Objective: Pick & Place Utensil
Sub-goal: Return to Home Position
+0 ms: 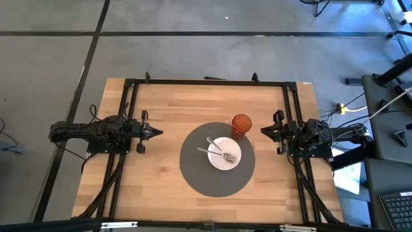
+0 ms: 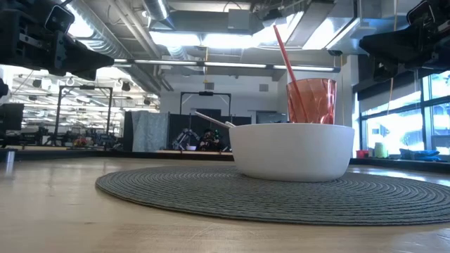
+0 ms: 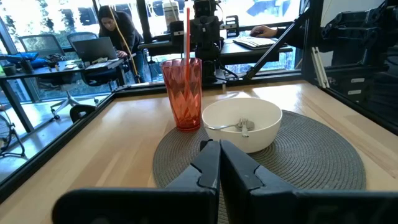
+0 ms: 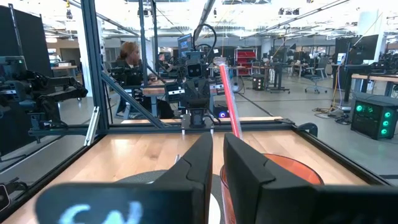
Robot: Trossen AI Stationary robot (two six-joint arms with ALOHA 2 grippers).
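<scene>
Table at the close of the utensil task, with places given from the gray mat (image 1: 193, 174).

- **White bowl** (image 2: 292, 151): stands on the mat, a little toward the right arm's side of the mat's middle. 2 silver utensils (image 1: 215, 154) lie crossed inside it with their handles leaning on its rim. Tines mark 1 as the silver fork (image 3: 244, 126), and the other is judged to be the spoon.
- **Orange cup** (image 1: 241, 125): stands upright at the mat's far rim, just beside the bowl. The red straw (image 2: 283, 53) leans against its lip because the cup is shorter than the straw.
- **Left gripper** (image 1: 154, 133): hangs off the mat, apart from its left rim, with fingers pressed together on nothing.
- **Right gripper** (image 1: 265, 131): hangs off the mat, near its right rim and level with the cup, slightly open and empty.

Both arms lie folded low at their own table ends, a posture read as home. Placement is judged complete.
</scene>
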